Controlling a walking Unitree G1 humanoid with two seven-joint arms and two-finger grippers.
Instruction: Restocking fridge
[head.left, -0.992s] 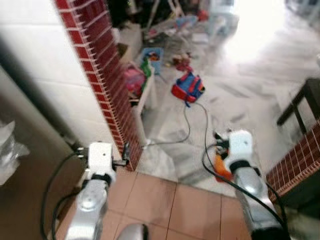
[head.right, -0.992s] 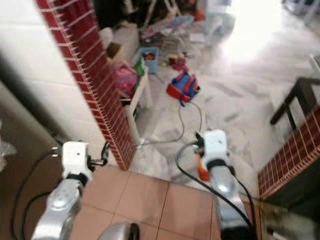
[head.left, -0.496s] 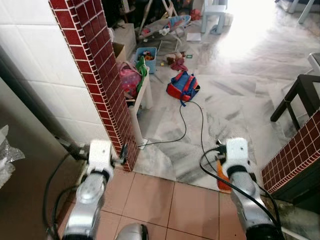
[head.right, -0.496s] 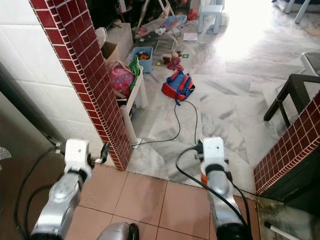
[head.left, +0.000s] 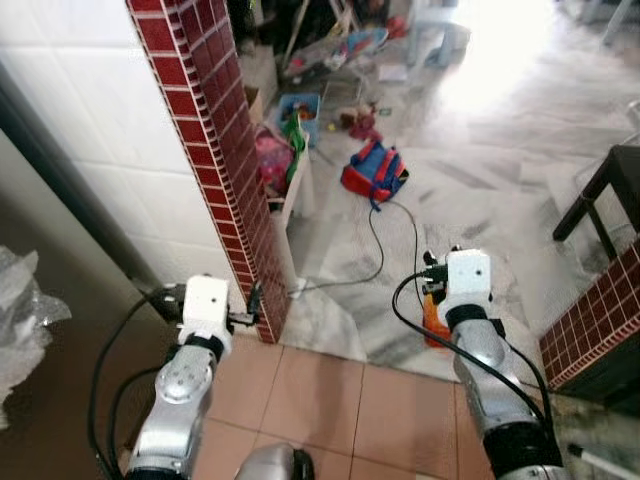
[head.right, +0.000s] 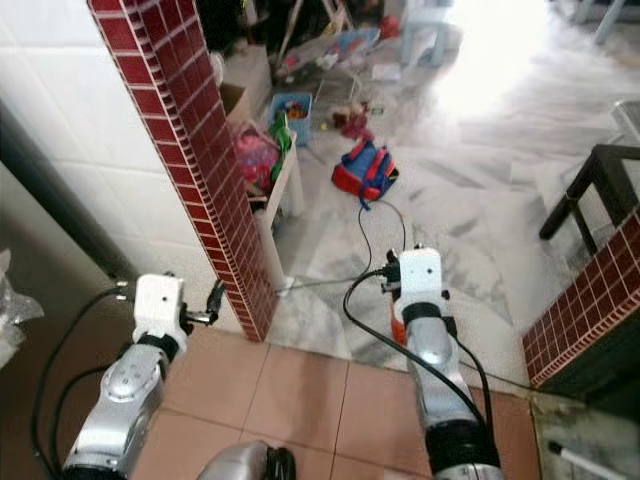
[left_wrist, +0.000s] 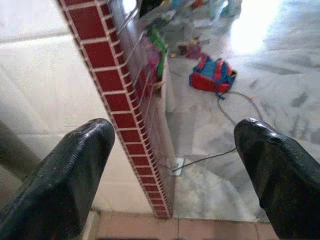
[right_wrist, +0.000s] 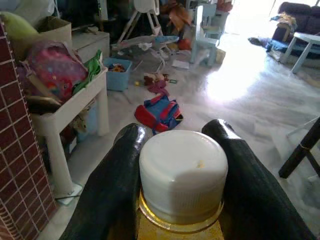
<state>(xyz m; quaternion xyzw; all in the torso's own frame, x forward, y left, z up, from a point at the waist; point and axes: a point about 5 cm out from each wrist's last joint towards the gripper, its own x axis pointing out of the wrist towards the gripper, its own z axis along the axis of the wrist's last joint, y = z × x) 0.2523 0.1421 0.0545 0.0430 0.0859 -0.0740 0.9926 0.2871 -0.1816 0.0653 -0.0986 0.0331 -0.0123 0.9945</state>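
Bottle (right_wrist: 182, 175) with white cap and amber contents sitting clamped between the two black fingers (right_wrist: 112, 190) of the right gripper (right_wrist: 182, 185), cap pointing up, long axis running across the fingers. Showing in the right eye view as an orange patch under the right gripper (head.right: 405, 300), carried low at the right, over the pale marble floor (head.right: 470, 200). Hanging at the left, the left gripper (left_wrist: 175, 165), fingers spread wide and holding nothing, just beside the red brick pillar (head.right: 190, 160). No fridge identifiable; a dark flat surface (head.left: 60, 400) at the near left, possibly an appliance side, too unclear to call. Judging the bottle-bearing arm farther from that side, so turning left probably needed. Open room lying ahead on the marble, though crossed by a black cable (head.right: 365, 240) and a red-and-blue bag (head.right: 365, 170) farther off; brick pillar crowding the left arm, low brick wall (head.right: 590, 300) at right.
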